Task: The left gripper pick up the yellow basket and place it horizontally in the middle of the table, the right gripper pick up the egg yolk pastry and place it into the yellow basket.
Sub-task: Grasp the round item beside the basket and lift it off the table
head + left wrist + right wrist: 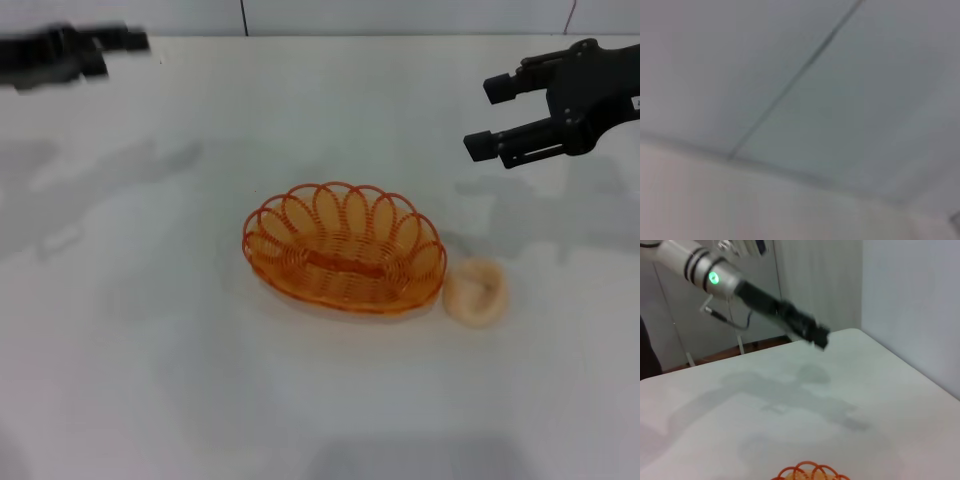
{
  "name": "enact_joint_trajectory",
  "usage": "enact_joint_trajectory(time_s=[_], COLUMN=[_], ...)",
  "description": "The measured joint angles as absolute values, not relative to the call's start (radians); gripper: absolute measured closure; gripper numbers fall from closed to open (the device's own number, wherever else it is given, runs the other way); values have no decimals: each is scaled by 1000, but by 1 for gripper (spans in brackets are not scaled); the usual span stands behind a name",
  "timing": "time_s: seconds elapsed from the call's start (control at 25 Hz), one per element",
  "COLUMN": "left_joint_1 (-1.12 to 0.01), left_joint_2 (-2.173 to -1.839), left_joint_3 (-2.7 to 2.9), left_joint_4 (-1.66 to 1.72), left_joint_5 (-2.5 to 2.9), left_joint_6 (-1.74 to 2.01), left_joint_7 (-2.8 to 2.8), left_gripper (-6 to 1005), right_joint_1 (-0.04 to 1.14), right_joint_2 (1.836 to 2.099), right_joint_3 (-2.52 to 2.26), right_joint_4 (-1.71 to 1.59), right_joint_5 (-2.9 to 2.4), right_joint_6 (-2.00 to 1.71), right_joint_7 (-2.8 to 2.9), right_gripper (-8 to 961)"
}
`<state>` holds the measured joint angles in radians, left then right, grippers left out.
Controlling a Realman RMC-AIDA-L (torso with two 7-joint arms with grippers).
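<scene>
One yellow basket (pixel 343 250) is lying level near the middle of the table (pixel 150 350), an oval of orange wire with a looped rim, holding nothing. One egg yolk pastry (pixel 476 291), pale and dimpled, is sitting just beside its right end. The right gripper (pixel 482 117) is hovering above and behind the pastry, fingers spread apart, gripping nothing. The left gripper (pixel 130 42) is hanging at the far left edge; its fingers are parted.
</scene>
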<state>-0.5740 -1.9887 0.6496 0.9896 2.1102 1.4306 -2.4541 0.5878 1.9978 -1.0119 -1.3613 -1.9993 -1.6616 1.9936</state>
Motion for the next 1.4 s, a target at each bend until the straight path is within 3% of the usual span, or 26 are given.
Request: enact_joint_trajectory(time_s=[0.28,0.72,0.96,1.4], left_joint_1=[-575,-684,-721,-723], left_joint_2=[-1941,-1878,-1873,-1891], left_joint_3=[615,755,851,865], left_joint_4=[978,946,949,950], left_joint_5=[1951,2103,2181,2189], left_joint_6=[1464,1707,1807,1842], left_joint_7=[-2284,-2110,-2066,-2025], left_gripper=[112,112,112,112], right_joint_1=[595,633,649,663], right_joint_2=[1990,1988,1986,2009], right_joint_3=[-1015,-1018,-1022,-1083], right_joint_4=[-1362,-1365,-1365,-1365], right_joint_5=[-2041,-2161,-2236,-2357], right_joint_6=[-1669,-1692,-1713,-1755], right_joint_7=[2048,2152,2213,2289], right_gripper=[184,184,185,184])
